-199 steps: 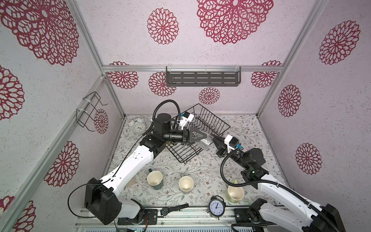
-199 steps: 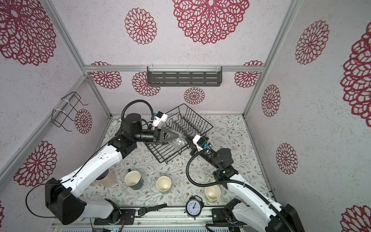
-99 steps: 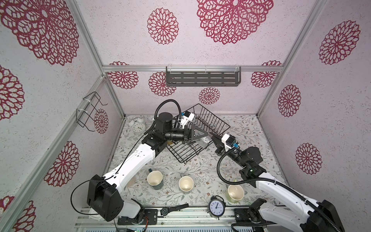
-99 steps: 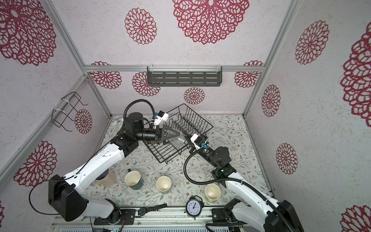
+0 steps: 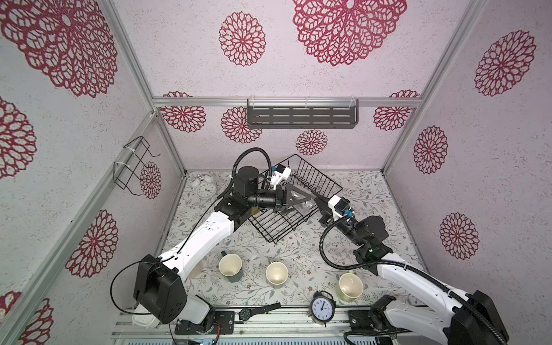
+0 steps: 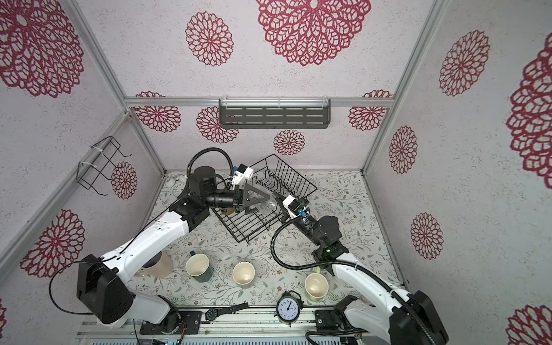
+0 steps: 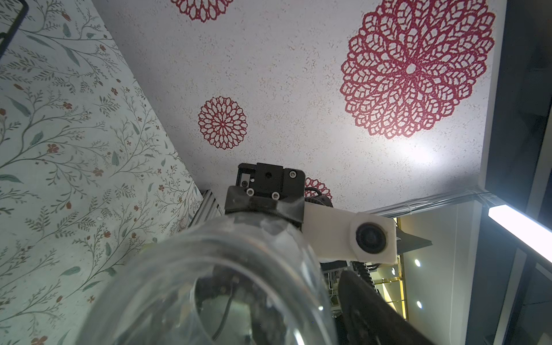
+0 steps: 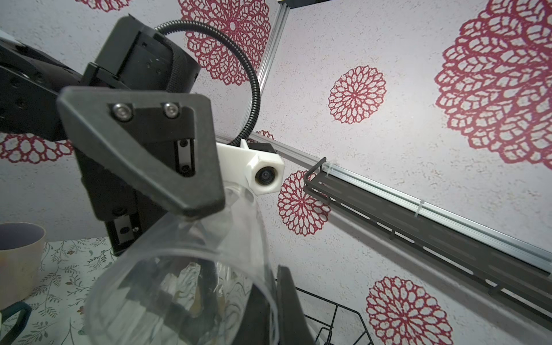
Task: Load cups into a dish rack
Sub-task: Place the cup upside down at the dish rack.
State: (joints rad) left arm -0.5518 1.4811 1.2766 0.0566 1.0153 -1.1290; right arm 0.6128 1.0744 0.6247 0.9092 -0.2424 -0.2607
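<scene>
The only writing is the ring of numerals on the black alarm clock (image 5: 322,307), too small to read. The dish rack (image 5: 276,228) is black wire with upright tines and sits askew on the floral-print mat. Over the rack's side nearest the right arm hangs the clear glass (image 5: 305,204), smooth-walled and tipped sideways. The right gripper (image 5: 317,200) is clamped tight on one end of it. The left gripper (image 5: 306,199) straddles the other end, jaws spread wide to either side. Inside the rack, under the left arm, lies the amber tumbler (image 5: 255,211). On the robot's side of the rack stand three empty, cream-lined mugs: the dark teal mug (image 5: 230,267), the grey mug (image 5: 277,274) and the yellow-green mug (image 5: 350,287).
</scene>
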